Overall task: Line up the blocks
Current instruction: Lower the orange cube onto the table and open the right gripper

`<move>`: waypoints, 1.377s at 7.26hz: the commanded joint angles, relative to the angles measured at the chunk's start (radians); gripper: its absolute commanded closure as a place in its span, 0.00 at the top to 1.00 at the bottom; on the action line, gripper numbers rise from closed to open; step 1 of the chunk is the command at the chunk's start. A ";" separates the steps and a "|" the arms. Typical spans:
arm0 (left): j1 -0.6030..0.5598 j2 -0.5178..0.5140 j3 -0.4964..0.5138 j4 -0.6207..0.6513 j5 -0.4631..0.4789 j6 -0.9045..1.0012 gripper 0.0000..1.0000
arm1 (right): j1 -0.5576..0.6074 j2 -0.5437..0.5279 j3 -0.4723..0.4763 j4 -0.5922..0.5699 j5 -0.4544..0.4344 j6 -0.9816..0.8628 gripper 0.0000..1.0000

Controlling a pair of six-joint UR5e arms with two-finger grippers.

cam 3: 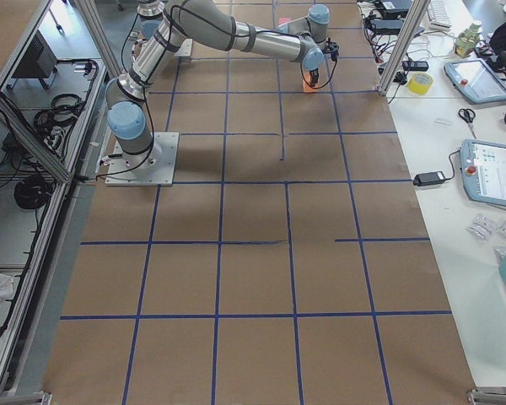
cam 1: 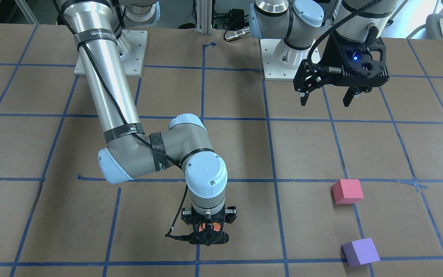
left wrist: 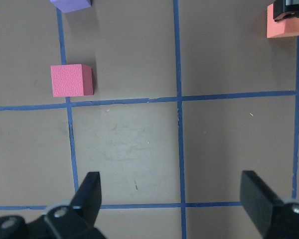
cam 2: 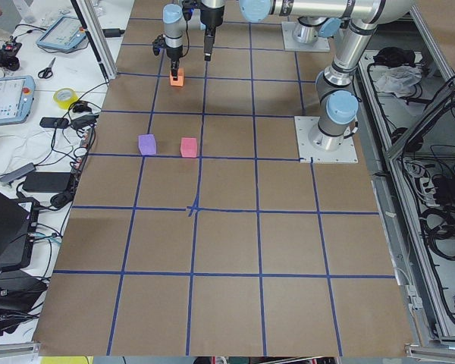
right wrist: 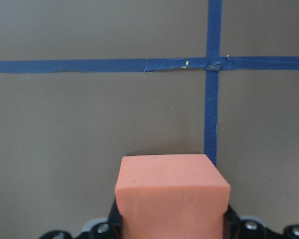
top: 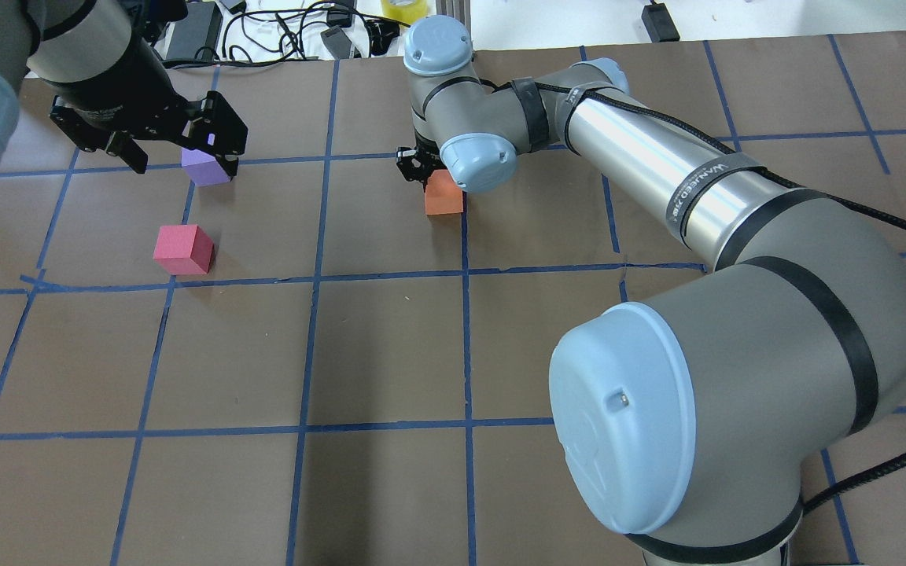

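The right pincer (cam 1: pixel 207 229) is clenched on the orange block (top: pixel 444 196), low at the counter (top: pixel 382 354) and just beside a blue tape line (top: pixel 466 314). The left pincer (cam 1: pixel 325 102) is released, its jaws wide apart, and hangs above the counter. Well apart from the orange block, on the robot's left of it, lie the purple block (cam 1: pixel 360 251) and the pinkish-red block (cam 1: pixel 347 191), which is nearer the robot.

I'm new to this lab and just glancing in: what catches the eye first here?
The long right arm reaches across the table, its right gripper shut on the orange block. The left gripper hangs open above the table, with the pinkish-red block and purple block lying apart on its side.
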 commanded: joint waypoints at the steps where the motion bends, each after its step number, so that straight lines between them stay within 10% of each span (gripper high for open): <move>1: 0.002 -0.003 0.001 0.003 -0.007 0.002 1.00 | 0.000 0.001 0.000 0.000 0.004 0.027 0.54; 6: 0.008 -0.001 0.001 0.005 -0.004 0.000 1.00 | -0.001 0.004 0.000 -0.001 -0.002 0.033 0.60; 7: 0.008 -0.004 0.001 0.012 -0.008 0.000 1.00 | -0.001 0.012 -0.002 -0.012 -0.006 0.015 1.00; 10: 0.009 -0.007 0.004 0.026 -0.005 0.000 1.00 | -0.003 0.003 0.000 -0.009 -0.005 0.018 1.00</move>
